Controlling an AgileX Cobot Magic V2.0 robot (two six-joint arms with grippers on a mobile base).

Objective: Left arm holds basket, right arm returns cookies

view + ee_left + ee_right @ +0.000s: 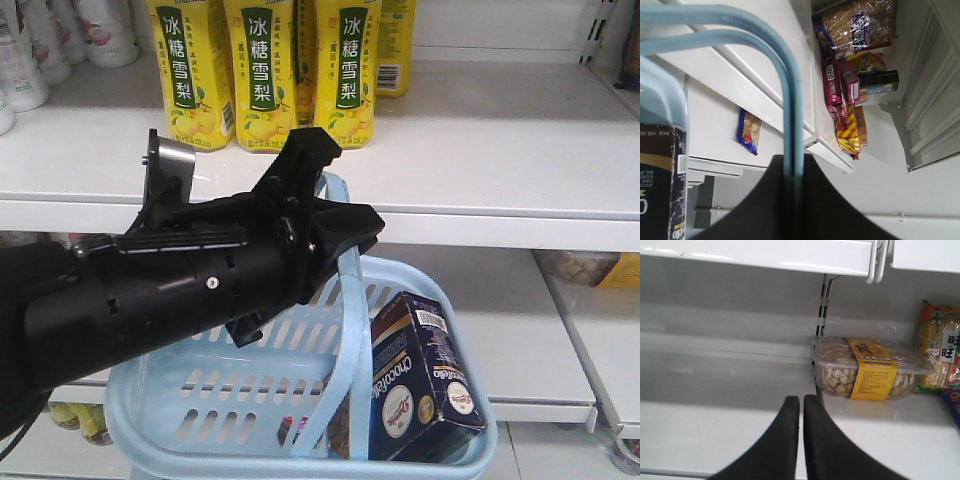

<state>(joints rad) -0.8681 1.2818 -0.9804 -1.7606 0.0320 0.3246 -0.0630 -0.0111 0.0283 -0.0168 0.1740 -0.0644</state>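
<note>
Cookies [425,385] in plain view in basket [200,400]; left claw [792,167] clamps it, right claw [801,407] closed, empty.

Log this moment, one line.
left gripper: shut on basket handle | Chocofello box: tilted in basket | right gripper: shut, empty, facing shelf

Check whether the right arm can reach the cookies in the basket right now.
Probably yes: the cookies stand uncovered in the basket, right of the handle and left arm. The right end effector is shut, though, facing a shelf.
</note>
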